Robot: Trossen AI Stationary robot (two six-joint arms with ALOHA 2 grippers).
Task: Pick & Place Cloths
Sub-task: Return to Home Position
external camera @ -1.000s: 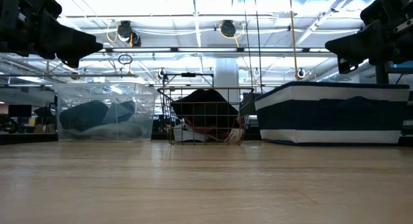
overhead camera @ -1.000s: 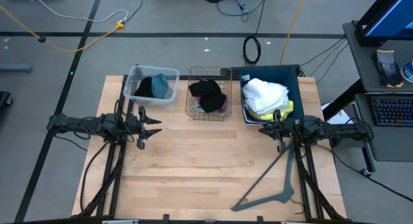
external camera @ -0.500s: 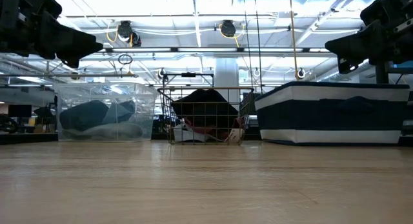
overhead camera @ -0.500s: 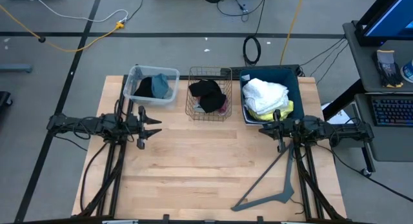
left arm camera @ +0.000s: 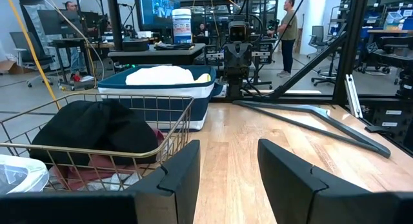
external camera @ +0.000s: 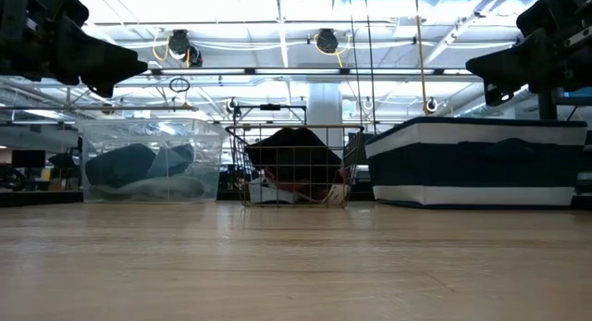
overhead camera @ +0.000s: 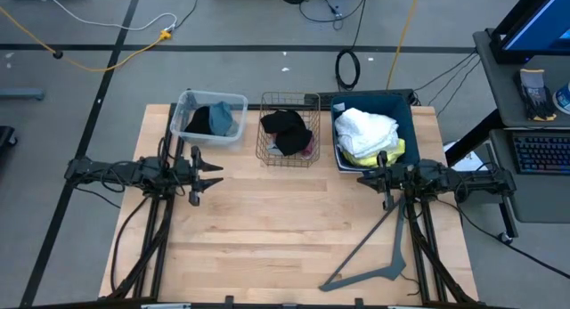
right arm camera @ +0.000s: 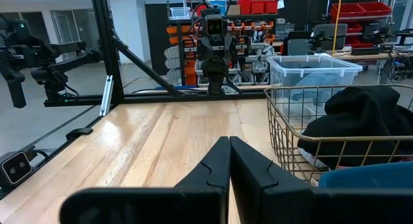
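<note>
We hold 2 hands level, facing each other.
Our left hand [overhead camera: 216, 174] is part open; right hand [overhead camera: 362, 177] pinched closed, both empty.

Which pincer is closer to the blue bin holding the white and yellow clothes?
Right. The right pincer hangs just at the near wall of the blue bin. The left pincer is far off on the other side, in front of the clear tub.

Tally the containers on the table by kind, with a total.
Clear bin: 1
Wire basket: 1
Blue bin: 1
Total: 3
</note>
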